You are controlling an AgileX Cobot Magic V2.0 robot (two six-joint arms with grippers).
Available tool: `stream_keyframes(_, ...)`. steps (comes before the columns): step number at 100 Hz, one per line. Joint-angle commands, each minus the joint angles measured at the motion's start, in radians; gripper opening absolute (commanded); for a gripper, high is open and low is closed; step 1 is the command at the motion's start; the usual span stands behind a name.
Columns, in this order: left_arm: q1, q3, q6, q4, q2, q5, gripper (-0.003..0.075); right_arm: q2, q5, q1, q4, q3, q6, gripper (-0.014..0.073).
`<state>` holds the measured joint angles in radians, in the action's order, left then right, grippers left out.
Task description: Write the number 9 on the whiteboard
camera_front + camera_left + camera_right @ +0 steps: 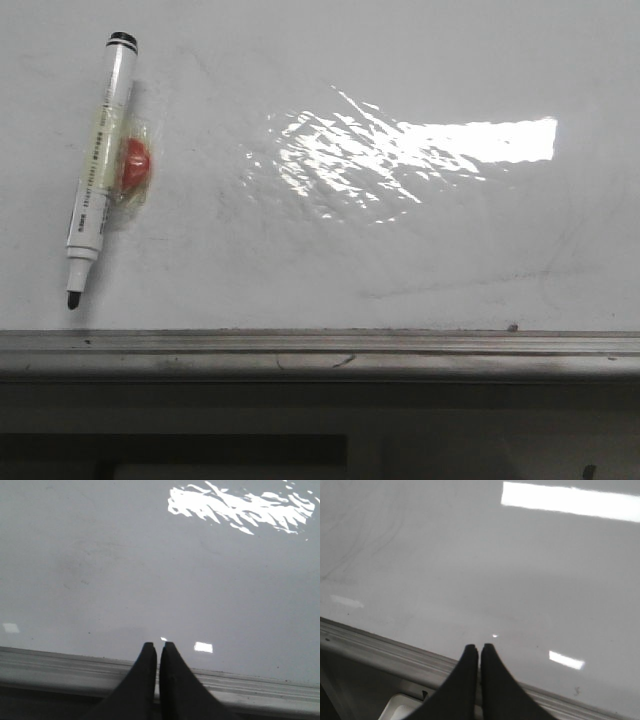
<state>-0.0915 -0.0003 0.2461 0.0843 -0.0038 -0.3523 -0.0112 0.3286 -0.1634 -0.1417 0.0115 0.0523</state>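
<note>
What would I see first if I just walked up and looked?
Probably the marker, lying uncapped on the left part of the whiteboard, with a small red thing in clear wrap touching its side. Next, the bright glare patch shining mid-board. No number is written yet.

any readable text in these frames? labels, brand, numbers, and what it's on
Nothing can be quoted.
Marker: dark print runs along its barrel label, too small and blurred to read.
Whiteboard: no written number or word, only faint grey smudges and glare.
Orange-red piece in clear wrap beside the marker: no text visible.
Both wrist views: bare board and rim, no text.
</note>
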Motion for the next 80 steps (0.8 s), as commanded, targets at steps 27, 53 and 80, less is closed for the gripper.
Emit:
stream_keyframes(27, 0.003, 0.019, 0.010, -0.009, -0.028, 0.030, -0.0020, -0.015, -0.023, 0.005, -0.003, 0.028, 0.001, -0.0041)
stream_keyframes(53, 0.003, 0.019, 0.010, -0.009, -0.028, 0.030, -0.0020, -0.015, -0.022, 0.005, -0.003, 0.028, 0.001, -0.0041)
stream_keyframes(80, 0.003, 0.019, 0.010, 0.001, -0.028, 0.030, -0.0020, -0.015, -0.030, 0.005, -0.008, 0.028, 0.001, -0.0041)
